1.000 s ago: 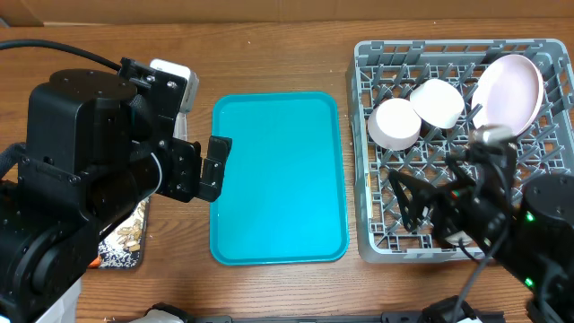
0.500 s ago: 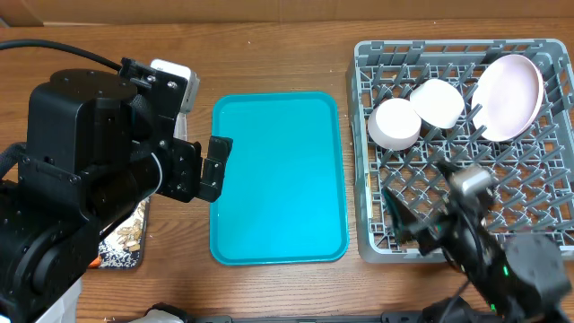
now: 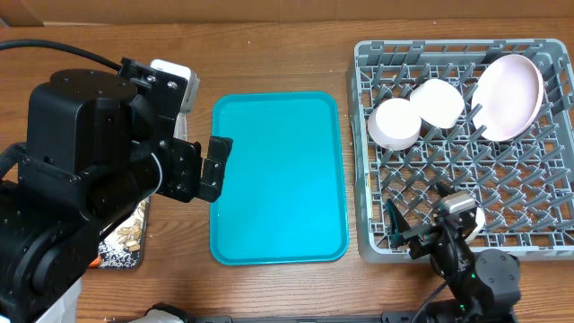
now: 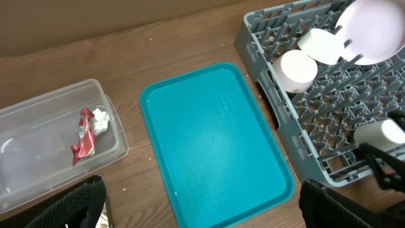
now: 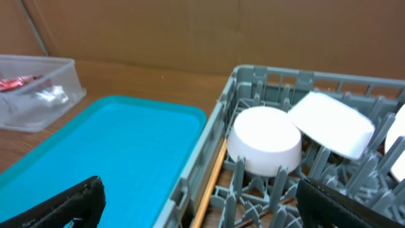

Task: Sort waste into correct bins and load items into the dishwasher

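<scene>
Jaws wide, empty: left gripper (image 3: pixel 212 168) beside tray (image 3: pixel 278 179), right gripper (image 5: pixel 202 209) at rack (image 3: pixel 448 45) edge. On rack 2 bowls (image 3: pixel 395 124), plate (image 3: pixel 508 94), cup (image 4: pixel 380 133); wrapper (image 4: pixel 85 130) in tub (image 4: pixel 31 158).

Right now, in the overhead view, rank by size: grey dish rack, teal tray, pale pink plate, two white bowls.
1. grey plastic dish rack
2. rectangular teal tray
3. round pale pink plate
4. inverted white bowl and tilted white bowl: alike, unranked

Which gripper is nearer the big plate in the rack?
Right. The right gripper hovers over the front edge of the rack, the plate standing near its back right; the left gripper is across the teal tray, at its left edge.
</scene>
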You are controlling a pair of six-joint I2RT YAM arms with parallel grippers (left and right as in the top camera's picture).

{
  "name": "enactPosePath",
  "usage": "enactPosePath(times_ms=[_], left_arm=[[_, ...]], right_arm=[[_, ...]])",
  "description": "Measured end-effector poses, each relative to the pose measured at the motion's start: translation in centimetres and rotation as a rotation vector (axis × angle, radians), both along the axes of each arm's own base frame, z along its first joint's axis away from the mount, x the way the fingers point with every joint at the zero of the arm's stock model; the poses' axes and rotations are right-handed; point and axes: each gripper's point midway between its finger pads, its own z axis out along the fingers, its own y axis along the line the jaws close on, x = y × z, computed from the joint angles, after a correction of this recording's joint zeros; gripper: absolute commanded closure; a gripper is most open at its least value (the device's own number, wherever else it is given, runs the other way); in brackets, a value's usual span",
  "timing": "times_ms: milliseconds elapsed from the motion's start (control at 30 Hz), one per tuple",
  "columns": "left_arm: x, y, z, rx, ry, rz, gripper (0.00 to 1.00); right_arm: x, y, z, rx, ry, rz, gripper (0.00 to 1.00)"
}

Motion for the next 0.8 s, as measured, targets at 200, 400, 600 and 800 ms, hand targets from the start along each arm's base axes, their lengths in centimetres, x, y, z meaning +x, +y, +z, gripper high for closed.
enactPosePath(times_ms=[200,400,600,800], left_arm=[[0.0,0.0,0.0,0.000,0.000,0.000,0.00],[0.0,0.0,0.0,0.000,0.000,-0.001,0.00],[0.0,0.0,0.0,0.000,0.000,-0.001,0.00],[0.0,0.0,0.0,0.000,0.000,-0.001,0.00]], right_arm=[[1.2,-0.2,-1.0,0.020,-0.138,-0.011,0.00],[1.9,-0.2,-2.5,0.024,-0.187,-0.010,0.00],[2.0,-0.2,-2.2,0.025,-0.201,-0.012,0.00],[2.0,-0.2,-2.2,0.025,-0.201,-0.011,0.00]])
